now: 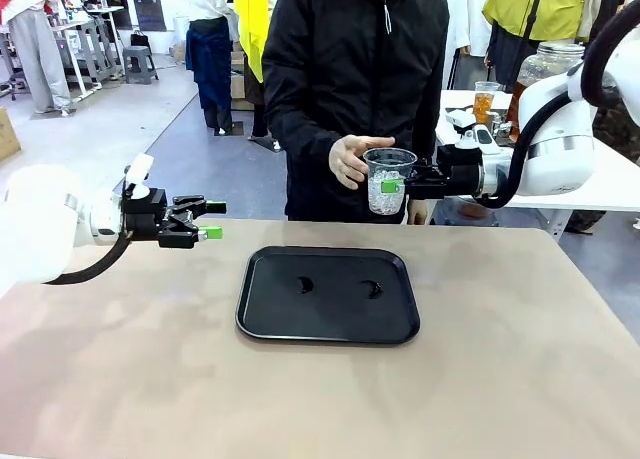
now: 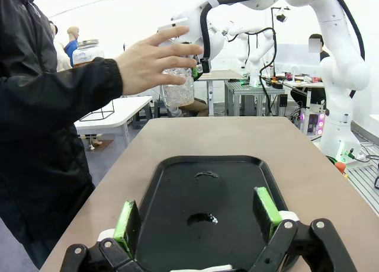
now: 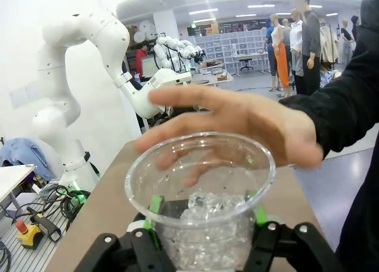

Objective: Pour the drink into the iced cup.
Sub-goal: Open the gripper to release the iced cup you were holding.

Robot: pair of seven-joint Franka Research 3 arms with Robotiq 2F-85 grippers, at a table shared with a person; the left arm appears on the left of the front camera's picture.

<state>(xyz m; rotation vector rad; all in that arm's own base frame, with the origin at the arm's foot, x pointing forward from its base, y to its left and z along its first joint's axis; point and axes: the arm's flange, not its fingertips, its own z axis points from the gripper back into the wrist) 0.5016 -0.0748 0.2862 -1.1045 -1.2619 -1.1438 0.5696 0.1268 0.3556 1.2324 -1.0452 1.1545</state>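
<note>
Black tray (image 1: 328, 319) with two small marks, flat on tan table (image 1: 520, 379)

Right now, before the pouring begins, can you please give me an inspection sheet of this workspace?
Surface: tan table with a black tray at its middle.
Job's things: clear cup with ice, held above the far edge; a person's hand close beside it, touch unclear. Orange-brown drink in a small cup on the side table.
Clutter: two wet marks on the tray.
Grippers: left gripper open, empty, above the table; right gripper shut on the cup.
Cables: black cable on the right arm, another on the left.
Surroundings: large jar; clothed mannequins standing behind.
</note>
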